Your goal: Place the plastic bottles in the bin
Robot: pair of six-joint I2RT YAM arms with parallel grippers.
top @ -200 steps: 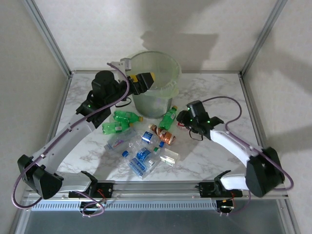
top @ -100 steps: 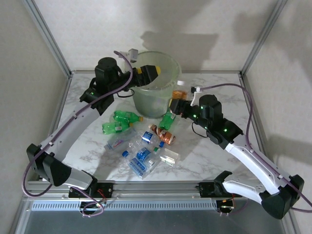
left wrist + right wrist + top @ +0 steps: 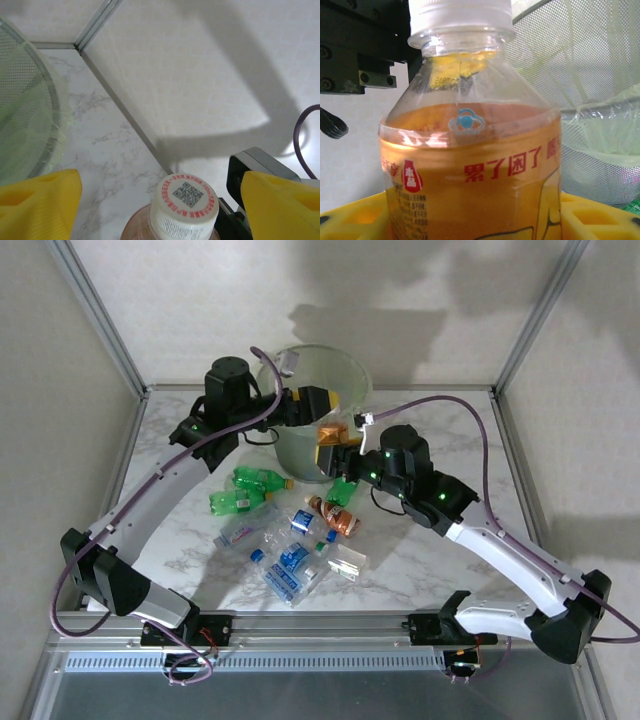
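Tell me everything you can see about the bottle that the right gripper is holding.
It is a small clear plastic bottle with a white screw cap, a neck ring and an orange label printed with red Chinese characters; the shoulder above the label is see-through. In the right wrist view it sits cap-up, clamped around the label by the right gripper's yellow fingers. From above it is held against the near side of the bin, not yet over the rim.

Left arm: ran from its base at the near left, far forward and to the right, elbow bent.
Left gripper: roughly level, yellow fingers spread wide, gripping nothing.
Right arm: stretched from the near right, forward and to the left.
Right gripper: yellow pads clamped on an upright orange-labelled bottle.
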